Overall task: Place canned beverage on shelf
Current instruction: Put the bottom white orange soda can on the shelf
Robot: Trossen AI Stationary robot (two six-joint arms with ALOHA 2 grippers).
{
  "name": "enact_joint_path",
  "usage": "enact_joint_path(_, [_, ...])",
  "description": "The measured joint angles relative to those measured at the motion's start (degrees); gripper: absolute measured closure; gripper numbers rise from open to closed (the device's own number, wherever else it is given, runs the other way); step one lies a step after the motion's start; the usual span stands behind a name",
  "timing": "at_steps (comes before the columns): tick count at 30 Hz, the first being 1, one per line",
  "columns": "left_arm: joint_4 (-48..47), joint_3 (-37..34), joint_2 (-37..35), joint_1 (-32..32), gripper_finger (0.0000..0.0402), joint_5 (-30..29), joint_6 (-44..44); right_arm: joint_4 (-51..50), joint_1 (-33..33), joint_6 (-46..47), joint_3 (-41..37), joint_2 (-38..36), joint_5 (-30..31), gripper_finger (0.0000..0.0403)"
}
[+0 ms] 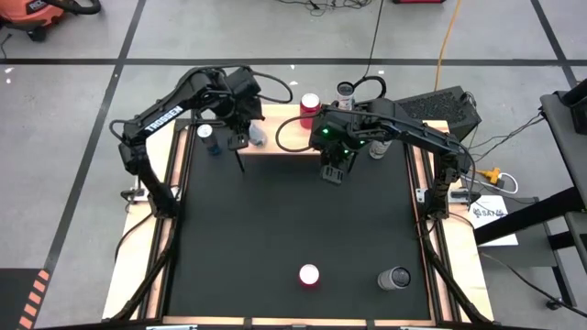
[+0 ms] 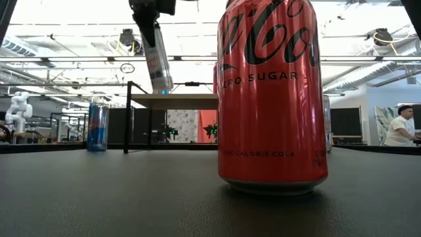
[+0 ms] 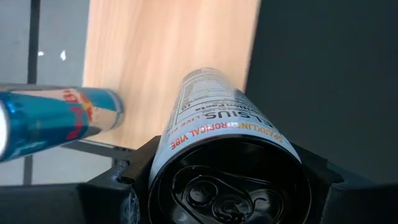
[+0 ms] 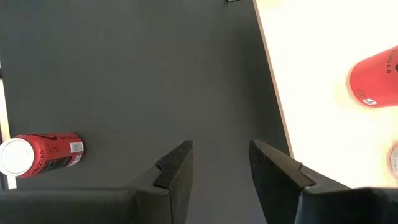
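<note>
Looming closest to the low camera, a red cola can (image 2: 272,95) is standing upright on the black bench (image 1: 293,220) near its front edge; from above, its white top is showing beside a grey can (image 1: 395,278) standing toward the right.

At the far side, the left gripper (image 1: 249,136) is hanging over the left end of the shelf (image 1: 284,133), its jaws clamped on a slim white can (image 3: 217,124). In the low view this can (image 2: 158,62) is being held clear above the light-wood board, slightly tilted. A blue can (image 1: 208,139) is standing on the bench just left of the shelf, apart from it.

On the shelf itself, a red can (image 1: 310,105) is standing near the middle, with a dark-topped can (image 1: 345,91) just to its right. Whether that second one is touching the red can, I cannot tell.

The right gripper (image 1: 332,171) is hovering over bare bench just in front of the shelf's right half, its jaws standing apart and holding nothing. Its wrist camera is seeing the red cola can far off and the shelf's edge alongside.
</note>
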Motion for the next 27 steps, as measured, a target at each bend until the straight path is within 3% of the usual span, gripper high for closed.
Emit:
enact_joint_path(11, [0.28,0.26,2.61,1.56,0.0162,-2.71,2.04,-0.01,0.01,-0.83,0.0,0.0,-0.01,0.0259])
enact_joint_path(16, [-0.28,3.87,3.15,1.51,0.0162,-2.61,1.98,0.01,0.0,-1.09,-0.01,0.0,-0.01,0.0259])
enact_joint_path(27, [0.1,12.02,2.83,1.47,0.0162,3.96,0.37,0.01,-0.01,-0.87,0.0,-0.01,-0.01,0.0259])
